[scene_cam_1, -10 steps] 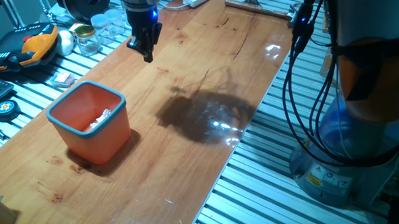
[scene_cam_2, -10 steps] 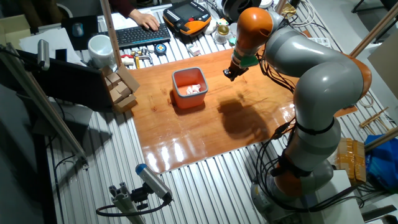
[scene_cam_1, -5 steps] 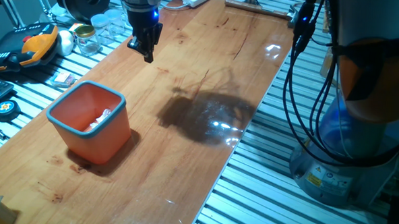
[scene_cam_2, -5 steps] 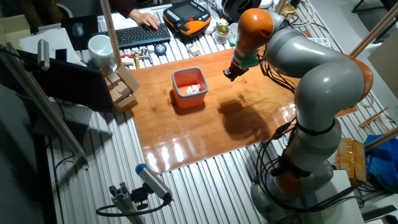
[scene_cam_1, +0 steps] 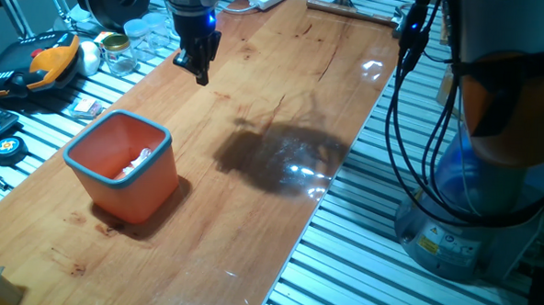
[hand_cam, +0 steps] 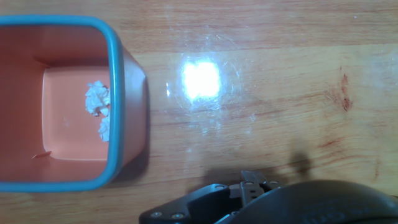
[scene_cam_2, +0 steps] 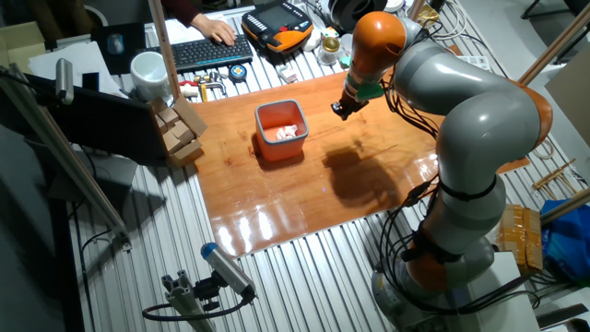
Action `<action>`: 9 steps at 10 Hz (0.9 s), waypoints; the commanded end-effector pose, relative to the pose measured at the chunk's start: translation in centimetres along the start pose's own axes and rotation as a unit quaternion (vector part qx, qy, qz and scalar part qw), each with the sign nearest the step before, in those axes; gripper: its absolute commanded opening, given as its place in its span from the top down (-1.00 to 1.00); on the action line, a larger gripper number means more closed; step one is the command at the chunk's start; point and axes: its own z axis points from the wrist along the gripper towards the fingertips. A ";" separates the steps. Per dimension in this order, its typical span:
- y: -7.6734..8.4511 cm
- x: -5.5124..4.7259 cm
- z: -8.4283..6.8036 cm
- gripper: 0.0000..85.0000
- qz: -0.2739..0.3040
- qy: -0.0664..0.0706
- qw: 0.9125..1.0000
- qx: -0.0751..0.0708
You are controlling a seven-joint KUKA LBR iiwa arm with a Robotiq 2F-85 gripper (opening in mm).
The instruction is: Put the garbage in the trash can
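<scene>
Orange trash can [scene_cam_1: 124, 167] holds the white garbage [hand_cam: 97, 99] on its floor, well apart from the gripper [scene_cam_1: 197, 61], which hangs above bare wood [scene_cam_1: 284, 89]; jaws look pinched narrow, gripping nothing.

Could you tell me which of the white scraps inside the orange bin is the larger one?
The upper scrap in the hand view is larger; the smaller scrap lies just below it, against the trash can wall.
</scene>
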 end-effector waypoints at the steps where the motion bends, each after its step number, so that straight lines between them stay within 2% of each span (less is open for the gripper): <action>1: 0.0 0.0 0.0 1.00 0.000 0.001 1.000 -0.001; 9: -0.1 -0.2 0.1 1.00 -0.001 0.001 1.000 -0.008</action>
